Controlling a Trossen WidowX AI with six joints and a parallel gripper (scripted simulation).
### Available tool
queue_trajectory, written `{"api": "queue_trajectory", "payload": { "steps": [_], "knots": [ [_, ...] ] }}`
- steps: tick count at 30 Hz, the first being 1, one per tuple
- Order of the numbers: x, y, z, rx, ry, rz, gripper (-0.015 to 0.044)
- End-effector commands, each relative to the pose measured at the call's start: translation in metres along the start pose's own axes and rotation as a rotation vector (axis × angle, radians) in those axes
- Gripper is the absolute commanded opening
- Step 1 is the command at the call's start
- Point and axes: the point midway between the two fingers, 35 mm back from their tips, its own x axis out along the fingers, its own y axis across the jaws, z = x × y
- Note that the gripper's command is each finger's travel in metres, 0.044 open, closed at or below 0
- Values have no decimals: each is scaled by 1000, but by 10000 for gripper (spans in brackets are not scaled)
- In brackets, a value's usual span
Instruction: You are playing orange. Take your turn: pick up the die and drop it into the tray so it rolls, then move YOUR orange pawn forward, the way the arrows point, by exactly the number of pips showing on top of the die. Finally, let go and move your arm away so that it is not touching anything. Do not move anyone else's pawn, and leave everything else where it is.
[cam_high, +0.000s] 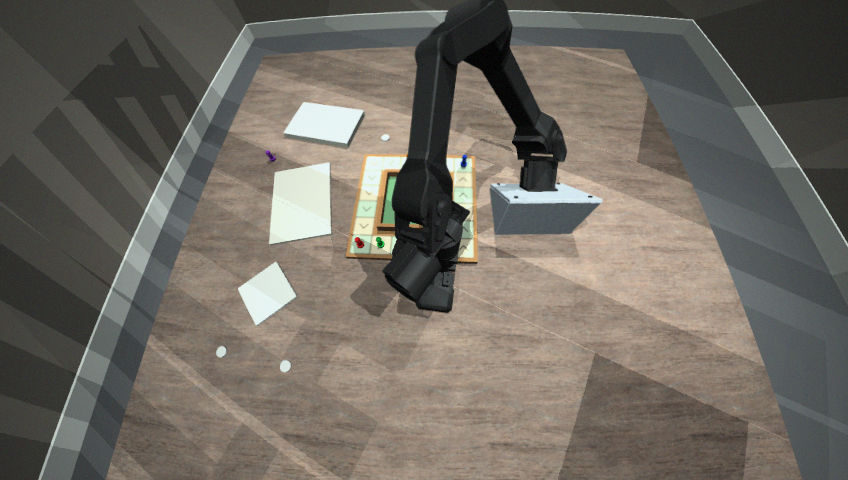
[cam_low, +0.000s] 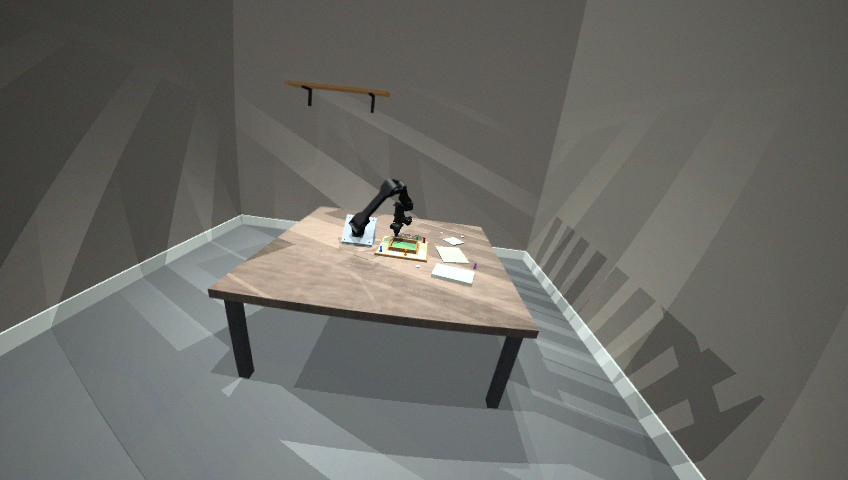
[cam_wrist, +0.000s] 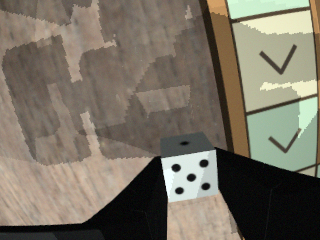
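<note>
My gripper (cam_wrist: 186, 159) (cam_low: 396, 234) is shut on the white die (cam_wrist: 191, 177), just outside the edge of the board (cam_wrist: 275, 90) (cam_high: 363, 226). In the wrist view the die shows five pips on its bright face and one on a dark side face. Whether it touches the table cannot be told. The die is hidden in the top view. The green-floored tray (cam_high: 390, 196) (cam_low: 404, 244) sits in the board's middle, partly behind the arm. The orange pawn (cam_low: 405, 252) stands on the board's side away from the gripper; the arm hides it in the top view.
A red pawn (cam_high: 359, 242) and a green pawn (cam_high: 379, 242) stand at one corner, a blue pawn (cam_high: 464, 161) at the opposite one. A purple pawn (cam_high: 270, 156), a white block (cam_high: 324, 123), flat pale sheets (cam_high: 302, 205) (cam_high: 267, 293) and small white discs (cam_high: 221, 351) (cam_high: 285, 365) lie off the board.
</note>
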Motion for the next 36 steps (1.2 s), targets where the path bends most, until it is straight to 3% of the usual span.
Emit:
{"api": "queue_trajectory", "payload": {
  "steps": [1,2,21,36],
  "knots": [
    [0,0,-1,-7,4,-1,25],
    [-3,0,0,-8,4,-1,0],
    [-118,-2,8,-9,6,2,0],
    [-118,-27,28,-305,5,11,0]
  ]
}}
